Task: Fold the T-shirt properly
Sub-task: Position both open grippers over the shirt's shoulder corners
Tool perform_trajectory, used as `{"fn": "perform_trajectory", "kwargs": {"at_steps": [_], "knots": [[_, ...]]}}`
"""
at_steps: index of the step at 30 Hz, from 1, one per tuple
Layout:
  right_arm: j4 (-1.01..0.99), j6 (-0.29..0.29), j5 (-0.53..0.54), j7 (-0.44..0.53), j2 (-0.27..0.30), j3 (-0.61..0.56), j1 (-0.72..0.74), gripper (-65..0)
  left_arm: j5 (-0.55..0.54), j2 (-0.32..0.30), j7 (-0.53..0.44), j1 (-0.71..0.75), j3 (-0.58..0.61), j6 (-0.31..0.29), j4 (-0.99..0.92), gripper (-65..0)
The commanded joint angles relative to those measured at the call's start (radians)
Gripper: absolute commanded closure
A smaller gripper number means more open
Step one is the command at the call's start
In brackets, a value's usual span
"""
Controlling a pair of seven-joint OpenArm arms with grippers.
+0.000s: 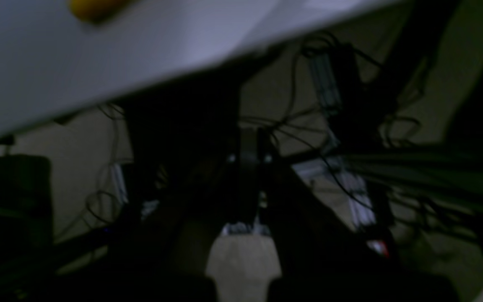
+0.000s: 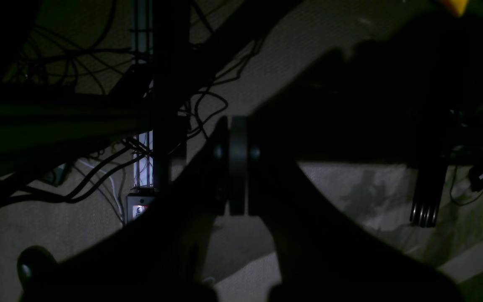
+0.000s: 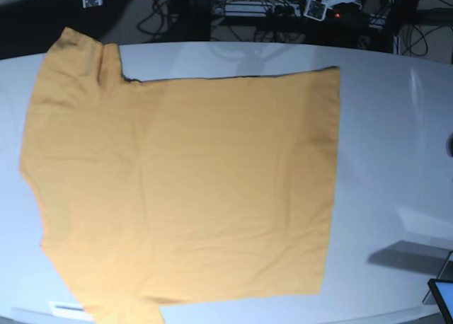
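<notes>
Lying flat on table (image 3: pixel 396 126): T-shirt (image 3: pixel 184 189), spread, no claw touching

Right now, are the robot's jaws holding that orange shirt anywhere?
No. The T-shirt lies flat on the table. Both the left gripper and right gripper are shut on nothing, off the table's edge.

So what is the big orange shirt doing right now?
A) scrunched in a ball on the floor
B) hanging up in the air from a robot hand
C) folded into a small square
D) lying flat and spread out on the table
D: in the base view the T-shirt lies spread out flat on the white table, with no fold made and no gripper holding it.
</notes>
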Motion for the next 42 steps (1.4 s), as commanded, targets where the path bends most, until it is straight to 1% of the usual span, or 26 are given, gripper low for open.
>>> {"fn": "perform_trajectory", "kwargs": {"at_steps": [1,4,16,19,25,30,33,35,39,41,42], "knots": [[0.018,-0.005,0.001,0.016,0.003,0.027,-0.024,0.0,-0.003,-0.001,-0.021,0.019,0.000,0.007,0.027,0.0],[0.050,-0.005,0.001,0.016,0.002,0.064,-0.039,0.0,-0.003,-0.001,-0.021,0.022,-0.005,0.007,0.053,0.0],[0.259,-0.005,0.000,0.013,0.003,0.062,-0.079,0.0,0.003,-0.001,-0.028,0.025,-0.011,0.009,0.136,0.0],[0.296,-0.005,-0.002,-0.039,0.005,0.059,-0.068,0.0,0.005,-0.001,-0.028,0.017,-0.017,0.009,0.140,0.0],[0.365,-0.005,-0.003,-0.113,0.005,0.053,-0.009,0.0,0.005,-0.001,-0.029,-0.027,-0.083,0.009,0.151,0.0],[0.368,-0.005,-0.003,-0.179,0.005,0.052,0.053,0.0,0.006,0.002,-0.020,-0.096,-0.081,0.009,0.148,0.0],[0.371,-0.005,-0.003,-0.193,0.003,0.052,0.080,0.0,0.006,0.006,-0.020,-0.128,-0.077,0.009,0.148,0.0],[0.371,-0.005,-0.003,-0.193,0.003,0.052,0.096,0.0,0.006,0.017,0.017,-0.147,-0.075,0.009,0.146,0.0],[0.371,-0.005,-0.003,-0.194,0.003,0.052,0.108,0.0,0.002,0.026,0.163,-0.199,-0.075,0.007,0.146,-0.2],[0.371,-0.005,-0.003,-0.194,0.000,0.052,0.111,0.0,0.000,0.026,0.201,-0.213,-0.075,0.007,0.148,-0.8],[0.371,-0.005,-0.003,-0.194,0.000,0.052,0.111,0.0,0.000,0.026,0.204,-0.214,-0.075,0.007,0.148,-2.7]]}}
